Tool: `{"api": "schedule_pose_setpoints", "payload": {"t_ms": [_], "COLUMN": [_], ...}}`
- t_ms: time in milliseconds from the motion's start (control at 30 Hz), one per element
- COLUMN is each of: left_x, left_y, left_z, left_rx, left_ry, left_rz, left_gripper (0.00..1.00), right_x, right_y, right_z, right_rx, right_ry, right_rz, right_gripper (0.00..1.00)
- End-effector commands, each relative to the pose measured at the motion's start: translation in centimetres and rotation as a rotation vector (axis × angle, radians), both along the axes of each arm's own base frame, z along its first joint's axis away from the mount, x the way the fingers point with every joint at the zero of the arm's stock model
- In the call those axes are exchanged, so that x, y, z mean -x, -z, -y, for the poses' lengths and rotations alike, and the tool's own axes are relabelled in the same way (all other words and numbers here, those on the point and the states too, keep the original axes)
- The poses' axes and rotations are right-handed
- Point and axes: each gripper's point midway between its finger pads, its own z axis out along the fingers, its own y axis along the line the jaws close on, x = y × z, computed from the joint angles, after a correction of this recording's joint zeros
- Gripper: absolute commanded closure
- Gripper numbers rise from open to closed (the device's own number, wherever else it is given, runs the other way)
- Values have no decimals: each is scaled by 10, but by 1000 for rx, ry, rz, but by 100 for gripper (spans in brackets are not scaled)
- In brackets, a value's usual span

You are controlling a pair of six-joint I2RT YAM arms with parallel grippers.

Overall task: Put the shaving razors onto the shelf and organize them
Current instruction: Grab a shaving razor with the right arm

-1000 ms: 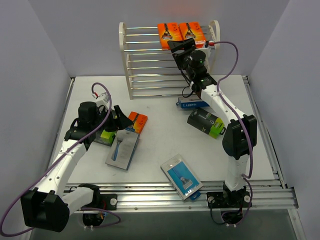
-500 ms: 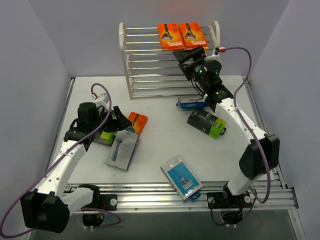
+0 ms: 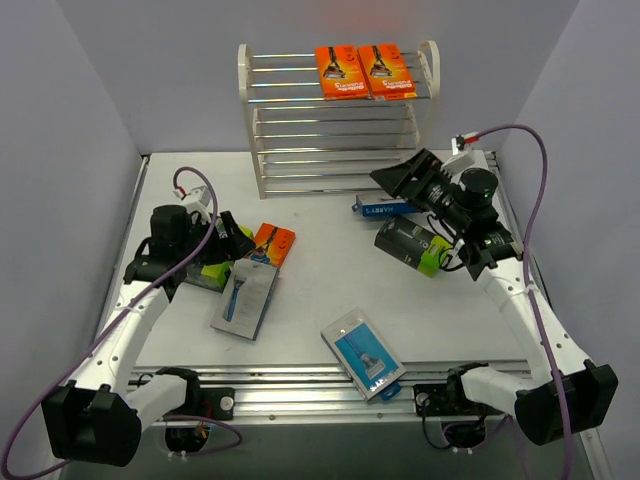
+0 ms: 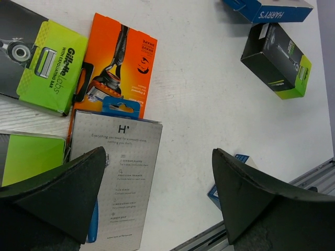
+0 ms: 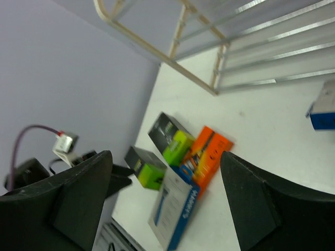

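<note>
The white shelf (image 3: 340, 120) stands at the back with two orange cards (image 3: 338, 72) (image 3: 386, 70) on its top tier. A third orange card (image 3: 270, 245) lies left of centre beside a grey pack (image 3: 245, 298) and a black-and-lime box (image 3: 210, 273). My left gripper (image 3: 232, 238) hovers open and empty over this pile; its wrist view shows the orange card (image 4: 115, 57), the grey pack (image 4: 118, 172) and two lime boxes (image 4: 39, 65) (image 4: 26, 157). My right gripper (image 3: 405, 180) is open and empty above a blue box (image 3: 385, 208) and a black-and-lime box (image 3: 412, 246).
A blue flat pack (image 3: 363, 352) lies near the front rail (image 3: 350, 385). The right wrist view shows the shelf's side panel (image 5: 157, 47) and, far off, the left pile with the orange card (image 5: 207, 157). Purple walls close in both sides.
My right gripper has drawn back from the shelf's top tier, down and to the right, empty. The two orange cards stay on the shelf. The left gripper has barely moved.
</note>
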Motion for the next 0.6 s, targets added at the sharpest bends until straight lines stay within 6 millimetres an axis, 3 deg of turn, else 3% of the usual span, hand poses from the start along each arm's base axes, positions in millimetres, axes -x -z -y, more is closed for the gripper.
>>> {"api": "schedule_pose_setpoints", "payload": {"t_ms": [0,233,367,567], "left_x": [-8,-14,-22,-34], "left_y": [-22,-14,-6,5], "left_z": [-8,-11,-10,6], "left_rx": [-23,-39,-44,-57], "left_ry": [-23,-32,-34,23], "left_rz": [70,52,26,-21], "left_gripper": [7,4,4,5], "right_x": [23,37,45,57], "right_y": [37,87,116,153], "right_z": [-8,-24,-46,-67], "right_rx": [134,165,198,253], "right_ry": [-137,-256,-327,-380], "right_rz": [-33,-59,-78,-89], "right_gripper": [21,24,25,26]}}
